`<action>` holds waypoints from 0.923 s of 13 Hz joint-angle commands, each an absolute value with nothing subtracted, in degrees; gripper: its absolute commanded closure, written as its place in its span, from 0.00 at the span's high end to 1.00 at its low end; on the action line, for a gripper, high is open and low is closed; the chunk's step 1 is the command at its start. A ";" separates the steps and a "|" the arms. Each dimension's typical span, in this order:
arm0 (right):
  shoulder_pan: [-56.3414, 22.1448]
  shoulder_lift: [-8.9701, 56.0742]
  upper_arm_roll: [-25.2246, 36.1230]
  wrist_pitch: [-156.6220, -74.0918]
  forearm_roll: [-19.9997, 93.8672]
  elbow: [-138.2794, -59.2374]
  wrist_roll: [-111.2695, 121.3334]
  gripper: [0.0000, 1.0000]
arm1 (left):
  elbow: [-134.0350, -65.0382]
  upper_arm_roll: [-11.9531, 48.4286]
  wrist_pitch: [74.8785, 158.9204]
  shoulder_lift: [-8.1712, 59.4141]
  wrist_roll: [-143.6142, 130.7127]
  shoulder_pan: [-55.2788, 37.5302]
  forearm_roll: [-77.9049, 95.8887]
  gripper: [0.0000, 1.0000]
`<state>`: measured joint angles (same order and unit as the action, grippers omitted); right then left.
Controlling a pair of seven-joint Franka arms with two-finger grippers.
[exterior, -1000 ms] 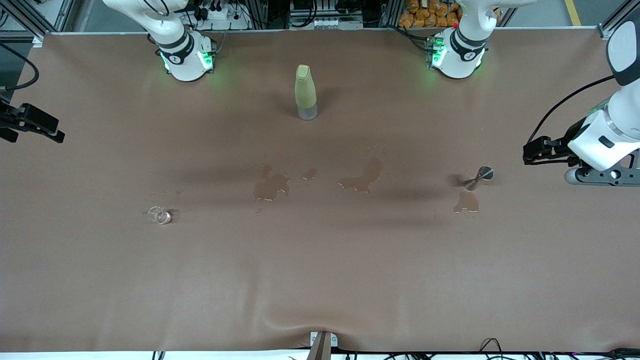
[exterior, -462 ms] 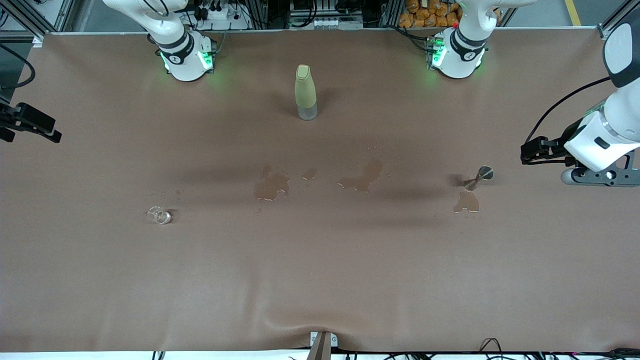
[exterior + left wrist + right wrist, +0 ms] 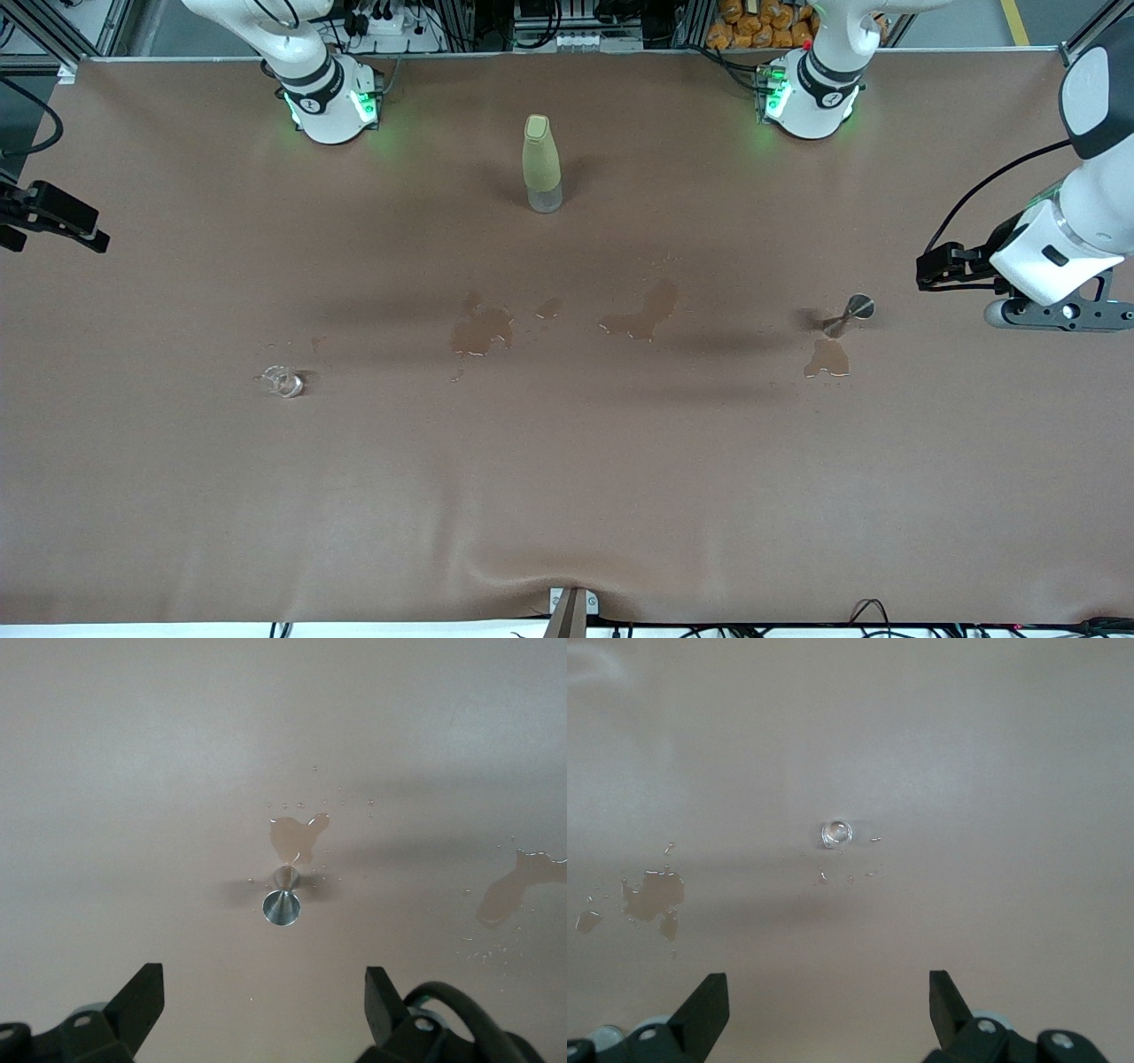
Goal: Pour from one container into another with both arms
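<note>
Two small vessels carry the risk: the metal jigger [image 3: 849, 315] stands toward the left arm's end of the surface [image 3: 567, 496], and the clear glass cup [image 3: 283, 382] toward the right arm's end. Your left hand [image 3: 926, 268] hangs spread over the surface beside the jigger; your right hand [image 3: 89, 237] waits spread, well apart from the cup. Puddles [image 3: 478, 330] already wet the surface, so a misaligned pinch can tip either vessel. The capped bottle [image 3: 541, 164] stands clear.
</note>
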<state>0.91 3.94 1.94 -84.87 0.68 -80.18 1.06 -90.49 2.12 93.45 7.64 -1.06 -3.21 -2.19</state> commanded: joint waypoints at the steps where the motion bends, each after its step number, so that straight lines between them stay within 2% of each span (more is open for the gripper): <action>1: 1.23 3.25 1.49 -84.55 0.18 -80.16 1.05 1.00 | -91.32 2.02 94.31 6.77 -0.53 -3.25 -0.97 1.00; 12: 1.32 1.59 1.58 -81.74 0.35 -80.68 1.14 1.00 | -91.23 2.11 94.31 6.77 -0.44 -2.99 -0.97 1.00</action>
